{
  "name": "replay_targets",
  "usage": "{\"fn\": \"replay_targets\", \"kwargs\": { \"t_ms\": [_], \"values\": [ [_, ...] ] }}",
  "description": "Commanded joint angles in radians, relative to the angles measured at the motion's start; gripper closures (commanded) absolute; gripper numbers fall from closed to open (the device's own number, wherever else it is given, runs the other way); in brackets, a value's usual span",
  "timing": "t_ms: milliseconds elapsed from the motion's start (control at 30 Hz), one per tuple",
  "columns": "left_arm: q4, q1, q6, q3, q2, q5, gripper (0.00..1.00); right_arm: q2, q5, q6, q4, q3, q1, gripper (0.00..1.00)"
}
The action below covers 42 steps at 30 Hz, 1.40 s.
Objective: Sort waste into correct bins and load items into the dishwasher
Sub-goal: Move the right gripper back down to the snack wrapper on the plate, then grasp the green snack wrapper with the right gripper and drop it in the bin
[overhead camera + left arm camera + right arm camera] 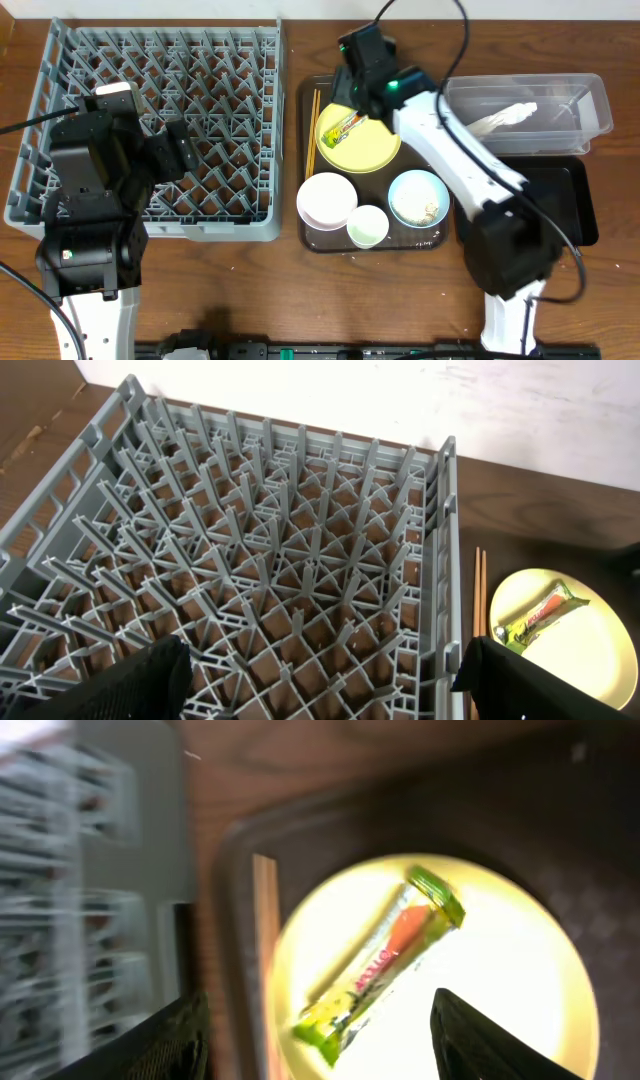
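- The dish rack (pixel 220 60) occupies the left part of the table (pixel 300 300).
- The serving tray (pixel 304 130) lies just right of the rack, near the table's centre.
- On the serving tray, at the rear: the plate (pixel 375 150), with the snack wrapper (pixel 342 127) lying on it.
- The chopsticks (pixel 314 125) lie on the serving tray along the plate's left side, between the plate and the rack.
- At the front of the serving tray, from left to right: the left bowl (pixel 326 200), the cup (pixel 368 226) and the right bowl (pixel 417 197).
- Crumbs (pixel 430 212) lie inside the right bowl.
- The tub (pixel 590 105) stands at the rear right, with the tissue (pixel 505 118) inside it.
- The flat tray (pixel 570 200) lies directly in front of the tub, to the right of the serving tray.
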Motion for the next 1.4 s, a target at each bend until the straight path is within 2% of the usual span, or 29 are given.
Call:
{"fn": "replay_targets", "kwargs": {
  "t_ms": [0,467,700,733,867,1067,1367],
  "values": [
    [0.000,-0.003,0.009,0.023,0.000,-0.002,0.11,0.061,0.036,0.100,0.001,0.006,-0.001,0.32],
    [0.000,-0.003,0.009,0.023,0.000,-0.002,0.11,0.221,-0.021,0.116,0.045,0.006,-0.001,0.41],
    [0.000,-0.003,0.009,0.023,0.000,-0.002,0.10,0.257,-0.025,0.116,0.031,0.006,-0.001,0.53],
    [0.000,-0.003,0.009,0.023,0.000,-0.002,0.10,0.264,-0.025,0.115,0.028,0.005,-0.001,0.59],
    [0.000,-0.003,0.009,0.023,0.000,-0.002,0.10,0.265,-0.032,0.114,0.014,0.006,-0.001,0.98],
    [0.000,-0.003,0.009,0.023,0.000,-0.002,0.11,0.198,-0.051,0.053,-0.055,0.030,-0.027,0.99],
    [0.000,-0.003,0.009,0.023,0.000,-0.002,0.11,-0.152,-0.031,0.002,-0.255,0.046,-0.180,0.99]
  ]
}}
